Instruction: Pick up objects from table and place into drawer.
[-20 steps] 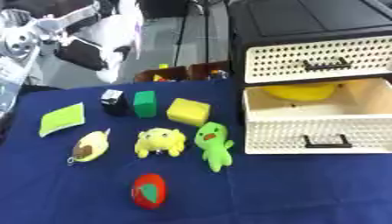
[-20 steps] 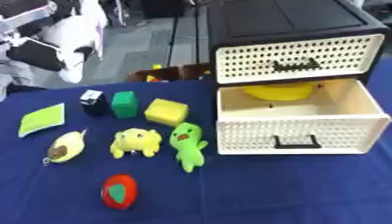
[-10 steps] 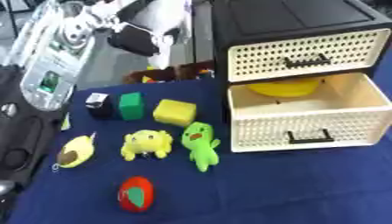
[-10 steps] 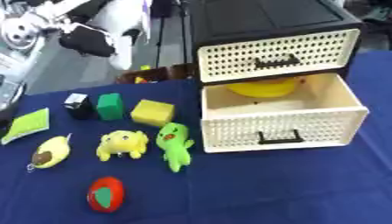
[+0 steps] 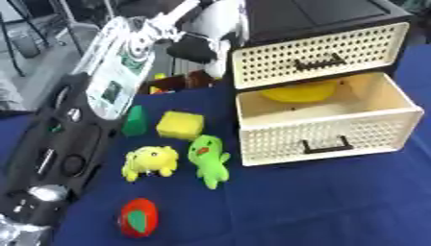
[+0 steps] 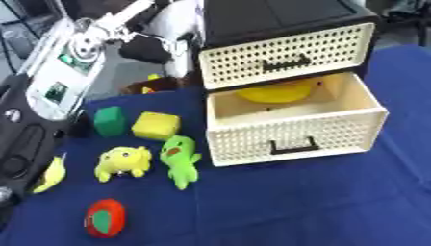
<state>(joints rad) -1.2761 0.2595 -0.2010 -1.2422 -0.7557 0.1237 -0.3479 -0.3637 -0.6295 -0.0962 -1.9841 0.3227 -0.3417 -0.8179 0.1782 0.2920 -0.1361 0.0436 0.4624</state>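
The cream drawer unit has its lower drawer [image 5: 330,140] pulled open, with a yellow curved thing [image 5: 301,90] lying at its back. On the blue cloth to its left lie a green block [image 5: 134,121], a yellow sponge block [image 5: 179,125], a yellow plush [image 5: 150,162], a green plush [image 5: 209,159] and a red round toy with a green patch [image 5: 138,217]. My left arm [image 5: 76,139] slants down the left side, over the toys' left edge. Its silver end [image 5: 33,201] sits in the lower left corner. A pale yellow toy [image 6: 52,173] peeks from behind it. My right hand shows in neither view.
The upper drawer [image 5: 320,55] is shut. My white and black left hand is beyond the table's far edge. Blue cloth [image 5: 336,202] lies bare in front of the drawer and to its right.
The whole picture has tilted and shifted, so the camera moved. My left arm has swung in along the left side and now covers the light green pad and the black cube.
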